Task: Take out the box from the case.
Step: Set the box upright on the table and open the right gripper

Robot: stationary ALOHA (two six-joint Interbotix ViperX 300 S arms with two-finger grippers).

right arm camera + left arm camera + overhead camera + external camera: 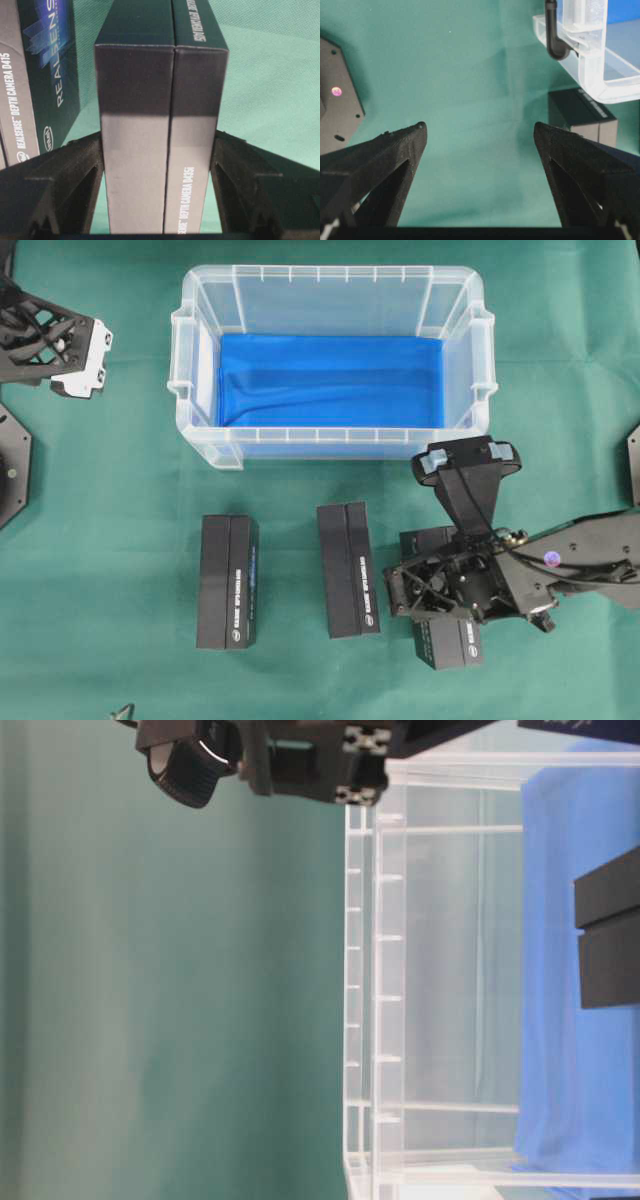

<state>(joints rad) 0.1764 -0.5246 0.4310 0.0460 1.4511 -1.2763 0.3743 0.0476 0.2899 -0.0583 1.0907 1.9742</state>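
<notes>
The case [330, 288] is a clear plastic bin with only a blue liner [330, 380] inside it. Three dark boxes are outside it on the green cloth, in front of its long side. My right gripper [440, 590] is shut on the rightmost box [450, 642]. In the right wrist view its fingers [85, 170] press both long sides of that box [160, 90]. My left gripper [80, 355] stands open over bare cloth left of the case, with nothing between its fingers [405, 150]. The left wrist view also shows the case's corner [590, 60].
The left box [227, 582] and the middle box [348, 570] lie side by side in front of the case. The middle box [45, 75] is close beside the held one. Black arm bases [12, 470] sit at the left and right edges.
</notes>
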